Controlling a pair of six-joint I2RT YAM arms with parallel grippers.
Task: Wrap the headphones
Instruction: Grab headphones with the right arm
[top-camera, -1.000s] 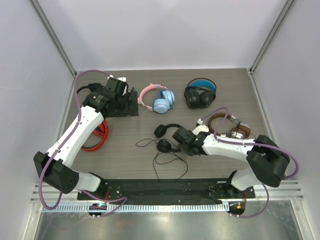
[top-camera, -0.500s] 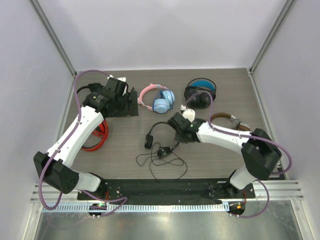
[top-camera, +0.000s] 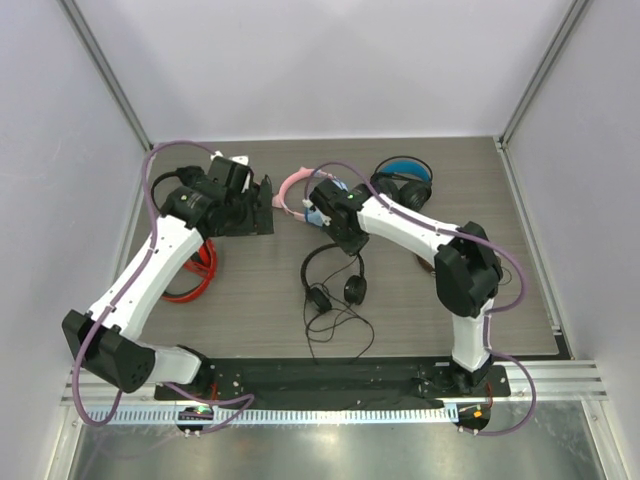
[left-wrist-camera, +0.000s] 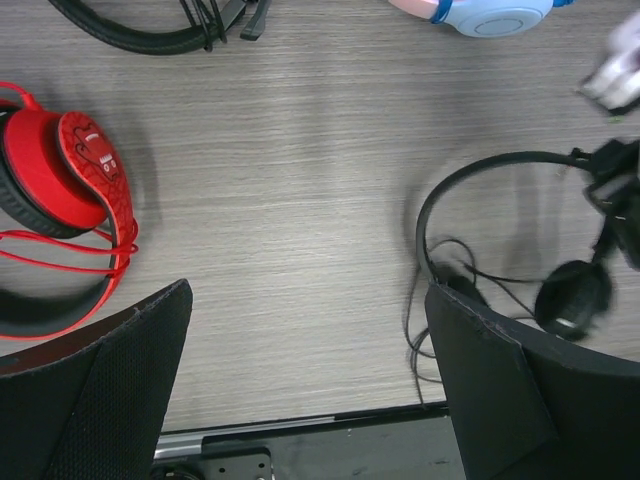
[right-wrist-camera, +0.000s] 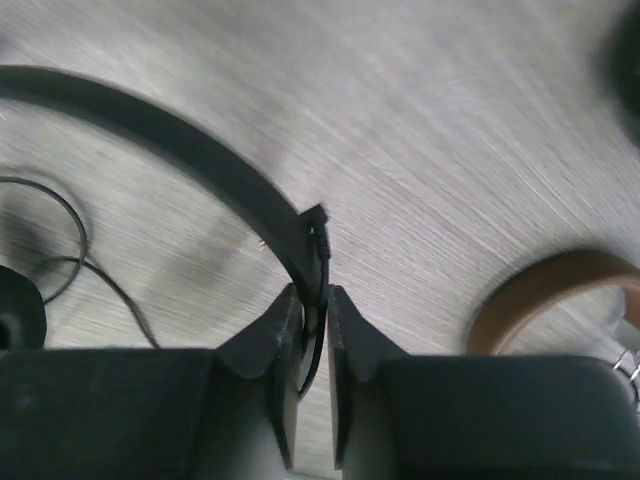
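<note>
The slim black headphones (top-camera: 318, 262) sit at the table's middle, with both small earcups low and toward the front. Their thin cable (top-camera: 338, 326) lies in loose loops in front of them. My right gripper (top-camera: 346, 236) is shut on the thin headband (right-wrist-camera: 232, 172), which runs up and left from the pinched jaws (right-wrist-camera: 312, 300). My left gripper (top-camera: 256, 206) is open and empty at the back left, apart from them. Its wrist view shows the headband (left-wrist-camera: 470, 166), one earcup (left-wrist-camera: 572, 297) and the cable (left-wrist-camera: 414, 330) to the right.
Red headphones (top-camera: 196, 270) lie at the left and show in the left wrist view (left-wrist-camera: 72, 172). A pink-and-blue pair (top-camera: 308, 196) and a bulky black pair with blue lining (top-camera: 402, 186) lie at the back. A brown headband (right-wrist-camera: 560, 290) lies to the right.
My right gripper has moved a little toward the back, dragging the headphones by the headband. The cable trails in front. The left arm has barely moved.
</note>
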